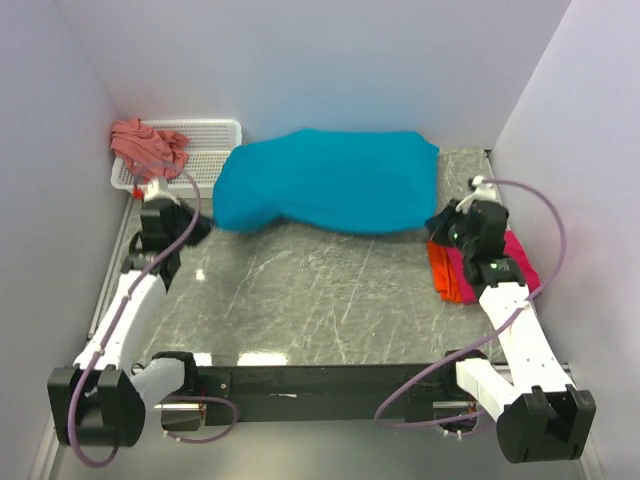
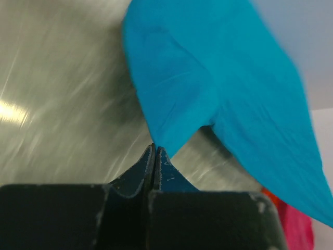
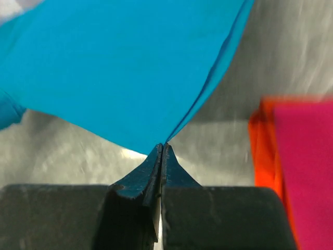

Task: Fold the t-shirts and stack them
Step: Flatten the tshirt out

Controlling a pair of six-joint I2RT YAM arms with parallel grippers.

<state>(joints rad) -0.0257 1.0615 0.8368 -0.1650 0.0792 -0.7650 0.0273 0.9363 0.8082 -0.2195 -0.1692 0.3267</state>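
Left wrist view: the left gripper [image 2: 154,149] has its fingers pressed fully together on a pointed corner of the teal-blue t-shirt [image 2: 218,88]. The cloth rises from that pinch, with shadow on the table [image 2: 57,94] below it.

Right wrist view: the right gripper [image 3: 161,146] is likewise closed tight, nipping another corner of the same shirt.

Top external view, near to far:
- At the right edge, beside the right gripper, lies a folded magenta-pink t-shirt [image 1: 518,252] on an orange t-shirt [image 1: 440,276] (only the orange edge shows).
- The teal-blue shirt spans the far half of the table between the two grippers. It is one broad, smooth sheet with a rumpled left end.
- In the far left corner stands a white mesh basket [image 1: 218,130]. A crumpled salmon-pink t-shirt [image 1: 148,143] lies in it, draped over its left rim.
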